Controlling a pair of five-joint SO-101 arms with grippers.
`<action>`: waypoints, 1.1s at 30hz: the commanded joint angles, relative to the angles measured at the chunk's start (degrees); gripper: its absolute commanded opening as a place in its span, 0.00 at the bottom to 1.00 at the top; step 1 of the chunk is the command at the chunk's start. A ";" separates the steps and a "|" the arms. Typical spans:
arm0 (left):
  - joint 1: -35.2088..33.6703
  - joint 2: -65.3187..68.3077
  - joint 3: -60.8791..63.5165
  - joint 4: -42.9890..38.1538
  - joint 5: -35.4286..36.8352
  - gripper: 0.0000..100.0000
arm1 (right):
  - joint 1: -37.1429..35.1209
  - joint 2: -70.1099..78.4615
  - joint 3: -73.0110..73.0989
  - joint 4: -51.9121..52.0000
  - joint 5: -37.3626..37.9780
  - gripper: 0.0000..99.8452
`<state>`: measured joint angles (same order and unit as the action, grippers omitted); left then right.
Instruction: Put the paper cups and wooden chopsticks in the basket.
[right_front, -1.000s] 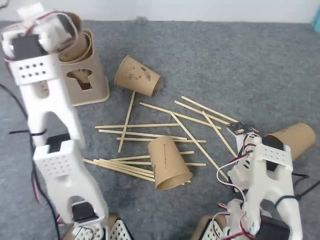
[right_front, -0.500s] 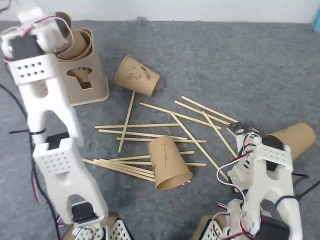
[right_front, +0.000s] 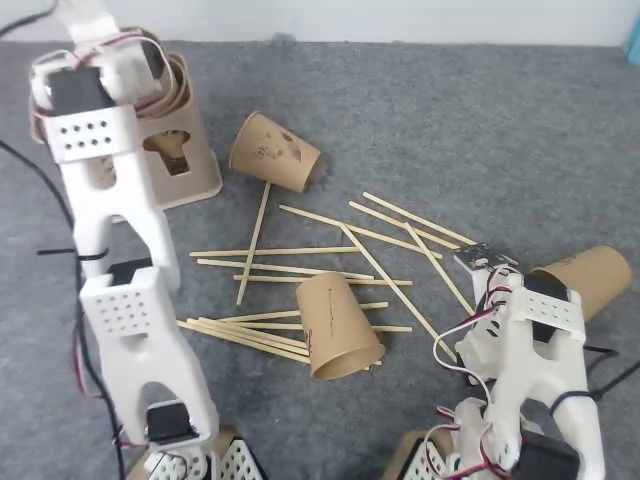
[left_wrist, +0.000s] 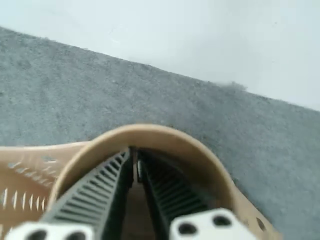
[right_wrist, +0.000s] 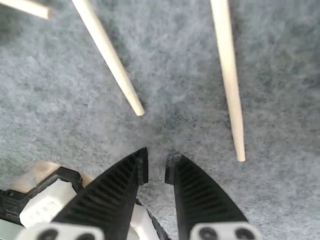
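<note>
The tan basket (right_front: 190, 170) stands at the back left with cups nested in it. My left gripper (left_wrist: 134, 155) hangs over it, shut on nothing, its fingers inside the mouth of a paper cup (left_wrist: 165, 134) that sits in the basket's top (right_front: 175, 85). Three more paper cups lie on their sides: one by the basket (right_front: 275, 152), one mid-table (right_front: 338, 325), one at the right (right_front: 590, 277). Several wooden chopsticks (right_front: 300, 270) lie scattered between them. My right gripper (right_wrist: 156, 157) hovers low over the carpet, shut on nothing, just short of two chopstick ends (right_wrist: 107, 50).
Grey carpet (right_front: 480, 120) covers the table, bare at the back right. The right arm (right_front: 530, 340) stands beside the right cup. Both arm bases sit at the front edge.
The left arm has dipped slightly, over the basket's opening. The right arm has kept still.
</note>
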<state>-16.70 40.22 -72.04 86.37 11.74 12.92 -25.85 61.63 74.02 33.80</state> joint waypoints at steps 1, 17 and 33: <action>1.67 -4.66 -13.85 5.45 -0.53 0.01 | -0.40 -2.07 -0.53 -0.40 0.70 0.07; 2.29 5.63 -19.82 -0.26 -8.18 0.01 | -0.40 -2.07 -0.44 -0.22 0.70 0.07; 1.14 17.58 -24.40 4.40 -8.26 0.01 | -0.40 -2.07 -0.44 -0.31 0.70 0.07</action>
<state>-14.51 58.24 -94.55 86.11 4.00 12.92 -25.85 61.63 74.02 33.80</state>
